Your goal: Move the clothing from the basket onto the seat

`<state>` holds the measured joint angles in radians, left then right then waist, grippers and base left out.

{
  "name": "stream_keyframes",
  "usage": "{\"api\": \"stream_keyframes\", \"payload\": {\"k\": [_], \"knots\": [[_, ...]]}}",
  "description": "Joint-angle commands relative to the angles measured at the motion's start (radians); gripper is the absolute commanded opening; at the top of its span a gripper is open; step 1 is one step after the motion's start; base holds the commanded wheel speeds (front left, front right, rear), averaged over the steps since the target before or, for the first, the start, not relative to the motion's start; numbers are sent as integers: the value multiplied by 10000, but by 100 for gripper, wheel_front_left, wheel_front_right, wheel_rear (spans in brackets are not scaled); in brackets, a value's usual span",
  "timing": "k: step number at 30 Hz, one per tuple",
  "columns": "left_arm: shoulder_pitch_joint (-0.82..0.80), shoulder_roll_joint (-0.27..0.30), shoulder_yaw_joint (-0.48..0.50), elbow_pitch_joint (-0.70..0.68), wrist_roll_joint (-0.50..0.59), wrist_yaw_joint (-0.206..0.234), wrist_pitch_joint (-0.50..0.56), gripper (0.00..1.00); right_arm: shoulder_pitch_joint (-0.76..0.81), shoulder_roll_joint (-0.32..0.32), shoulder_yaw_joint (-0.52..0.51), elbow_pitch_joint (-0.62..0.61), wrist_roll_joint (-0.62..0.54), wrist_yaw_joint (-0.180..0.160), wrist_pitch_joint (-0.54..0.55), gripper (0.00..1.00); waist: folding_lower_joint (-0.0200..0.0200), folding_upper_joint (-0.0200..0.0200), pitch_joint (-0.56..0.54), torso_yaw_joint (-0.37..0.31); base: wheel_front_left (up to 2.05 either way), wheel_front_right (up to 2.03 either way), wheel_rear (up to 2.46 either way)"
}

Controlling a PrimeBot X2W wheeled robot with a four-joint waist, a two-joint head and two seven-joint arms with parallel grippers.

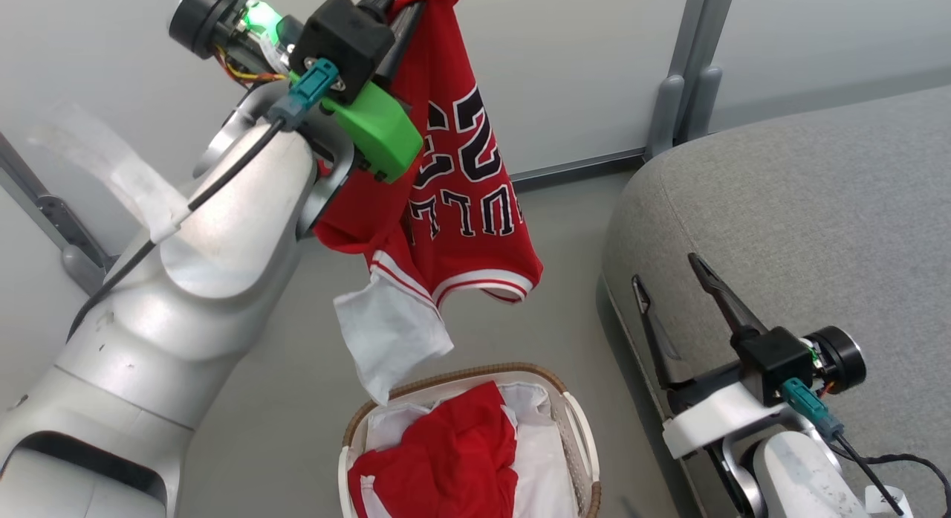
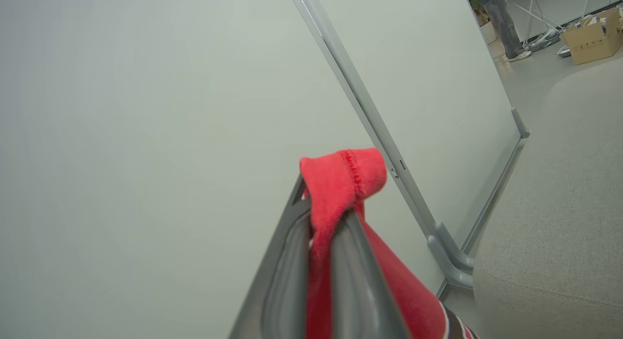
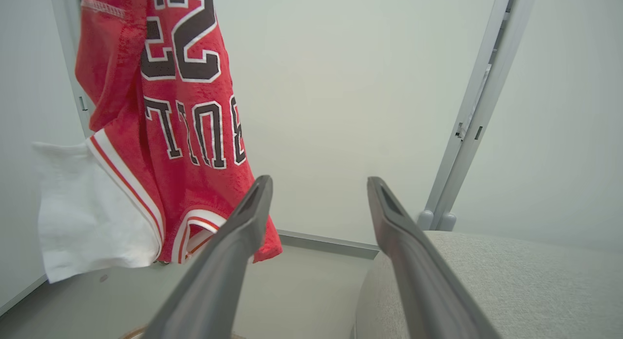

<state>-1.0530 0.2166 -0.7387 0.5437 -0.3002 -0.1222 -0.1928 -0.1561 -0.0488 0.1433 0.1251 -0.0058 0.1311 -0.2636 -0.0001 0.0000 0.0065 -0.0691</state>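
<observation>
Against pale partition panels [image 1: 565, 72], my left end effector [image 2: 325, 207] pinches the jersey [image 1: 468, 206] aloft, right end effector [image 3: 319, 181] spread

Left arm [image 1: 186, 280]: fat, silver-grey, shiny. Green plastic piece [image 1: 375, 128] at wrist. Just beside green piece: black box [image 1: 345, 39], teal plug [image 1: 312, 87], black cable [image 1: 223, 176]. Past box: black round cap [image 1: 204, 13], red-yellow wires [image 1: 234, 68]. Right gripper [image 1: 666, 269], far from green piece: white base [image 1: 706, 425], long dark fingers [image 1: 724, 299].
</observation>
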Motion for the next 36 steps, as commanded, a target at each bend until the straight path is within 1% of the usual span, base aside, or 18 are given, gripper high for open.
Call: {"api": "stream_keyframes", "payload": {"k": [1,7,12,23,27,30,32,35,36], "knots": [[-263,-48,-41,96,-57,-12,69,0,-169,-31,140,87,84,-6,-19,100,1,0,-26,36,0,0,0],[-891,-286,-391,334,-167,-55,97,0,-642,-33,705,427,167,-6,-18,100,1,0,-32,157,0,0,0],[-1070,-418,-694,229,-330,-79,-45,0,-1201,-31,903,843,-135,-6,-18,100,1,0,-76,341,0,0,0],[-1041,-675,-1350,-403,-661,-91,-298,0,-3105,-33,999,2471,-1330,-7,-18,100,1,0,-72,710,0,0,0],[-1027,-722,-1579,-627,-821,-93,-363,0,-3662,-39,1112,3178,-1455,-7,-18,100,1,0,-55,807,0,0,0],[-1021,-740,-1738,-765,-947,-92,-422,0,-4035,-90,1426,3858,-1259,-7,-18,100,1,0,-32,889,0,0,0],[-980,-757,-1853,-838,-1035,-93,-457,0,-4264,-133,1864,4457,-977,-7,-18,100,1,0,-25,956,0,0,0],[-888,-739,-1987,-939,-1159,-93,-521,0,-4628,-231,2830,5359,-159,-8,-15,100,1,0,-19,1062,0,0,0],[-848,-728,-2027,-967,-1209,-93,-544,0,-4727,-293,3114,5587,83,-8,-13,67,1,0,-20,1092,0,0,0]]}}
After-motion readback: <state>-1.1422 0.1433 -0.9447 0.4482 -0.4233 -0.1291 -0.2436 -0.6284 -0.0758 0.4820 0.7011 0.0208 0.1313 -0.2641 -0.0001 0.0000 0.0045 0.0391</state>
